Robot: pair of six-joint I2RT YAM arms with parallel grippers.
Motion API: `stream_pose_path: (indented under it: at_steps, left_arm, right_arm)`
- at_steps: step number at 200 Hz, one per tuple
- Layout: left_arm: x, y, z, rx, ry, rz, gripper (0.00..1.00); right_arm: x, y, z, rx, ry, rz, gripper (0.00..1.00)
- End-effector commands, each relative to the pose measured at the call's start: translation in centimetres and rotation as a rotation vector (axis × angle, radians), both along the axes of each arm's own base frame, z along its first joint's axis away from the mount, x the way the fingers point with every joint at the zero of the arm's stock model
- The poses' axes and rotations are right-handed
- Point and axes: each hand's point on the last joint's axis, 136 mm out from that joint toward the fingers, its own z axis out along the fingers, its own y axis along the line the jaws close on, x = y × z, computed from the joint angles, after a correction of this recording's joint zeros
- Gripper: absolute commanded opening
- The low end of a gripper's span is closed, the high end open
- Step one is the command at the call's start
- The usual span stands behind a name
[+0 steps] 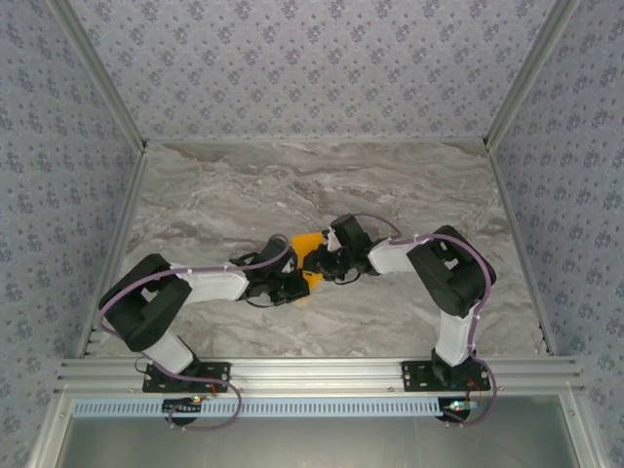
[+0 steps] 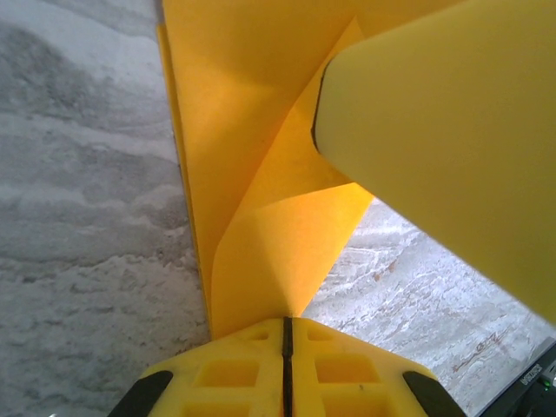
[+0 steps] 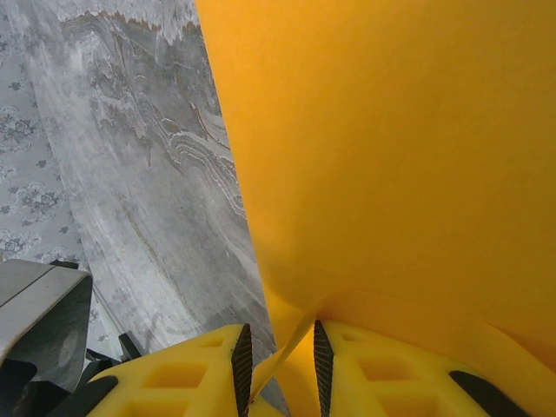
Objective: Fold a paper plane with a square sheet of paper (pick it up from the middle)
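The square sheet of paper (image 1: 308, 255), bright orange and folded into layers with creases, lies on the table between my two grippers. My left gripper (image 2: 287, 337) is shut on its lower edge, and the paper (image 2: 261, 174) rises from the closed jaws as a fold. My right gripper (image 3: 280, 365) stands open, jaws apart. A loose flap of the paper (image 3: 391, 156) runs slantwise through the gap. One right fingertip (image 2: 452, 139) presses against the paper in the left wrist view. From above the grippers (image 1: 292, 278) (image 1: 327, 261) almost meet. A paper plane is out of view.
The marble-patterned table (image 1: 292, 185) spreads around the arms. Patterned walls (image 1: 312, 58) and metal frame rails (image 1: 312, 370) enclose it. Both arms are bent inward towards the table's middle.
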Motion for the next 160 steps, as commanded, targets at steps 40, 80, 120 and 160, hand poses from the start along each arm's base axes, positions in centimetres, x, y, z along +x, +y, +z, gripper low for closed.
stream_pose_path:
  at_steps: [40,80,120,160]
  left_arm:
    - [-1.9,1.4,-2.0,0.056,0.065,0.011,0.1]
    - [-3.0,2.1,-2.3,0.057,0.09,0.012,0.1]
    - [-4.2,2.9,-2.2,0.057,0.11,0.005,0.1]
    - [-3.6,2.0,0.3,0.013,0.049,-0.039,0.1]
  right_arm:
    - [-1.0,-1.7,-3.1,-0.119,0.06,-0.016,0.3]
    - [-0.8,-2.2,-3.5,-0.142,0.063,-0.03,0.3]
    - [-0.8,-2.5,-3.7,-0.152,0.064,-0.033,0.3]
    - [-0.8,-2.5,-3.9,-0.157,0.067,-0.036,0.3]
